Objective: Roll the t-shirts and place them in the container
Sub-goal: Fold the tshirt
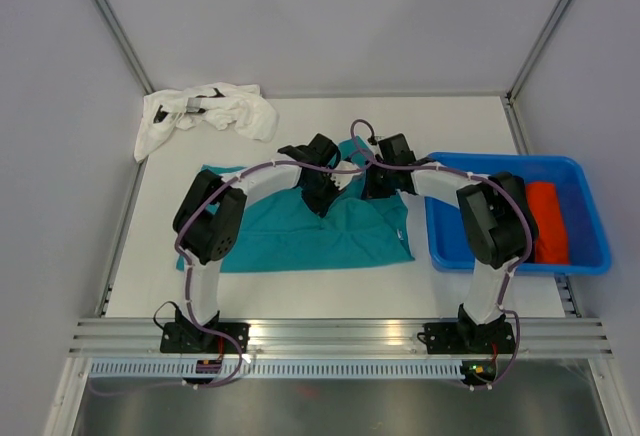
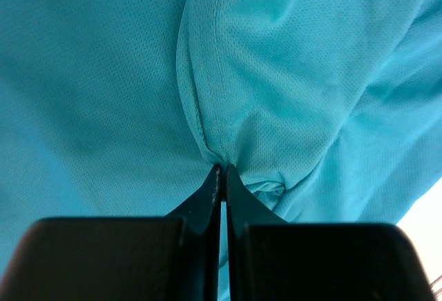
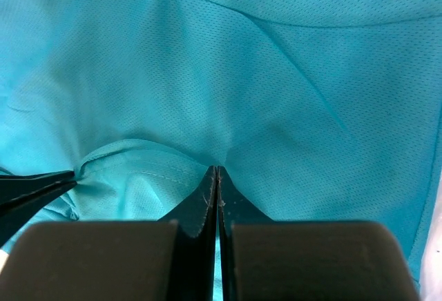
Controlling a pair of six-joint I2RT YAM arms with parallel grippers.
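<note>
Surface: we see a white tabletop [image 1: 300, 291], grey walls [image 1: 300, 16] behind, teal t-shirt [image 1: 300, 241] spread out.
Grippers: left gripper [image 2: 221, 170] and right gripper [image 3: 216, 170], both clamped on its fabric.

Blue bin [image 1: 585, 221] on table [image 1: 300, 291], right side — orange bundle [image 1: 546, 218] inside.

No legible text, labels, brands or numbers in any view. Dark marking [image 1: 203, 106] on crumpled white cotton t-shirt [image 1: 245, 112] at far-left table corner: too small to read. Solid teal mesh-knit t-shirt [image 2: 103, 73] fills both wrist views, plain fabric and stitching only.
</note>
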